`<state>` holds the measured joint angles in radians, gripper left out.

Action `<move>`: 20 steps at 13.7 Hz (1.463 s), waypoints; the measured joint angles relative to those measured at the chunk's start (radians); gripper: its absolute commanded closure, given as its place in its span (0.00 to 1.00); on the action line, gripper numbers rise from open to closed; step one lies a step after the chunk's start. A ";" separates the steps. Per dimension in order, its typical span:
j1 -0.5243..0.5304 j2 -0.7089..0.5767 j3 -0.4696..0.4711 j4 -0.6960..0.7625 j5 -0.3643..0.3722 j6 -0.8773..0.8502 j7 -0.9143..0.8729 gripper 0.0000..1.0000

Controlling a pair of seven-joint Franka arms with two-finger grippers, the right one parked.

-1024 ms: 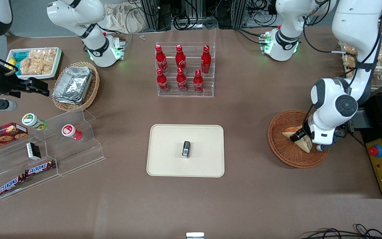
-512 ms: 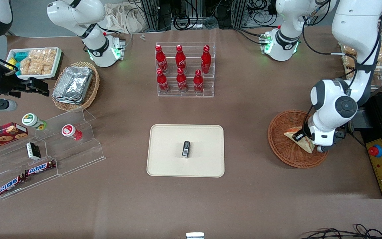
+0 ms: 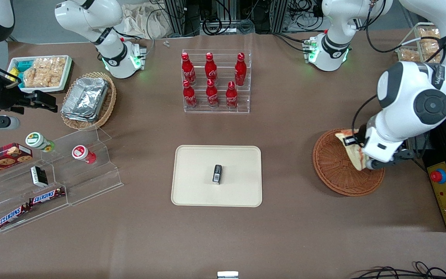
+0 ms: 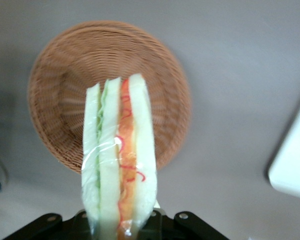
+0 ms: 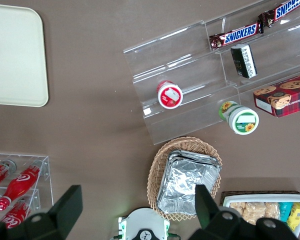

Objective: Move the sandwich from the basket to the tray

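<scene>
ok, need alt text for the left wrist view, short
A wrapped sandwich with pale bread and red and green filling stands on edge, clamped in the left arm's pincer and lifted above the empty round wicker basket on the brown table. A corner of the cream tray shows nearby.

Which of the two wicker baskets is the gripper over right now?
The reddish-brown round basket: the gripper holds the sandwich above it. The tan basket carries foil trays.
</scene>
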<state>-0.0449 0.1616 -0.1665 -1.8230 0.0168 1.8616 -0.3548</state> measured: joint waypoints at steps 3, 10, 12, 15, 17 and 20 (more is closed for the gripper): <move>-0.006 0.043 -0.142 0.048 -0.009 0.013 0.032 1.00; -0.205 0.343 -0.224 0.131 -0.004 0.338 -0.071 1.00; -0.240 0.452 -0.220 0.179 -0.003 0.424 -0.077 1.00; -0.260 0.570 -0.203 0.241 0.042 0.505 -0.083 1.00; -0.260 0.615 -0.192 0.256 0.091 0.547 -0.092 0.76; -0.260 0.627 -0.177 0.270 0.107 0.553 -0.118 0.00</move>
<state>-0.3051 0.7881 -0.3437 -1.5526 0.1235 2.4148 -0.4727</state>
